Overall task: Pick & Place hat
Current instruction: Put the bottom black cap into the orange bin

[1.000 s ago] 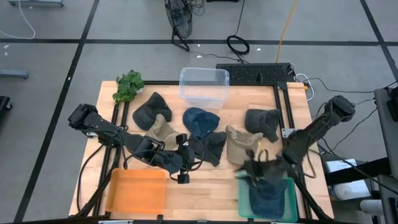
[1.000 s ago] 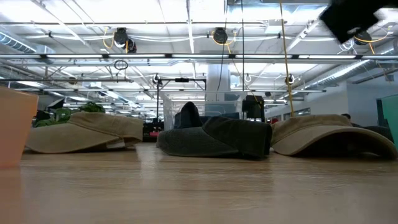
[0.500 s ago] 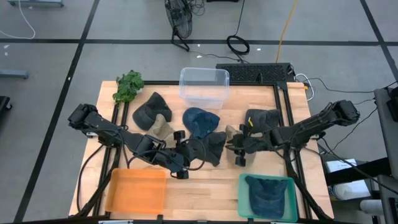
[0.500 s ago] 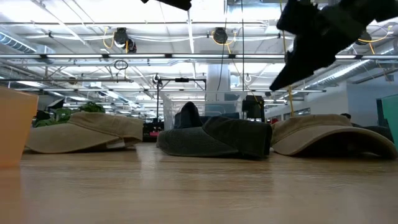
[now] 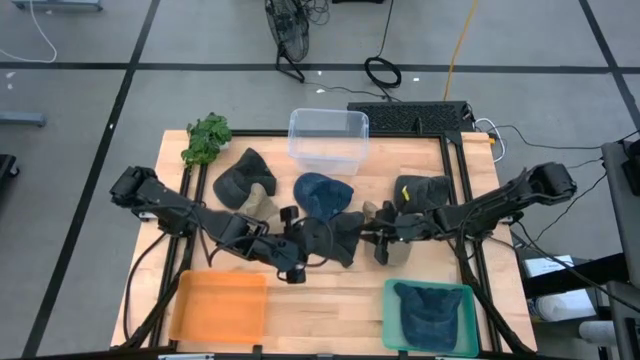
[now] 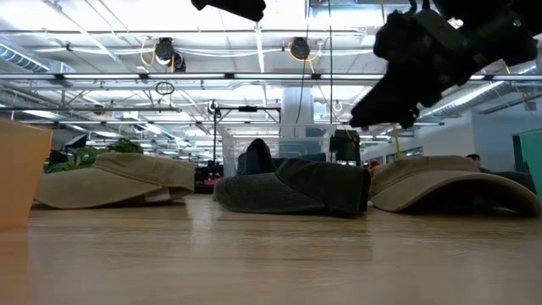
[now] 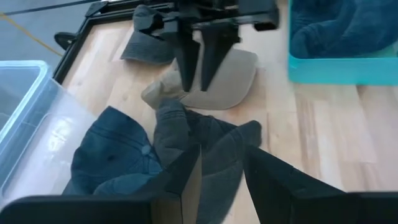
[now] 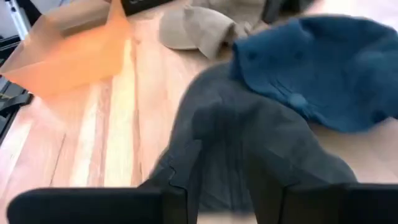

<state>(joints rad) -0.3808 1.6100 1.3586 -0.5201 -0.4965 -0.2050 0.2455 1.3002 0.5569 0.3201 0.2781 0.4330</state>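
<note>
Over the middle of the surface (image 5: 322, 312), between steps: one blue hat (image 5: 430, 312) already lying in the teal bin (image 5: 392, 318), none lifted now.

Right gripper (image 5: 381, 243) low over the spot where the tan hat (image 5: 392, 226) meets the dark grey hat (image 5: 338, 238); fingers (image 7: 185, 65) pointing down, a narrow gap between them, holding nothing. Left gripper (image 5: 296, 258) just beside the same dark grey hat on its other side, fingers (image 7: 186, 180) parted and likewise empty.

Judged step: approach for the next pick, probably by the right arm. Cannot tell for sure which of the two touching hats is meant. Next move calls for lowering onto one crown or brim only, closing on a fold of cloth, lifting clear of the neighbour, then carrying to a bin. Soft fabric, so likely to sag and drag.

Elsewhere on the wooden surface: another blue hat (image 5: 322, 193), a second tan hat (image 5: 257, 204), two more dark hats (image 5: 240, 178) (image 5: 422, 191), an orange tray (image 5: 218, 305), a clear container (image 5: 328, 140), a green plant (image 5: 207, 138).

Around it: grey floor with dark lines and loose cables (image 5: 383, 72); beyond, in the low view, a hall with ceiling lights (image 6: 169, 52) and pipes.
</note>
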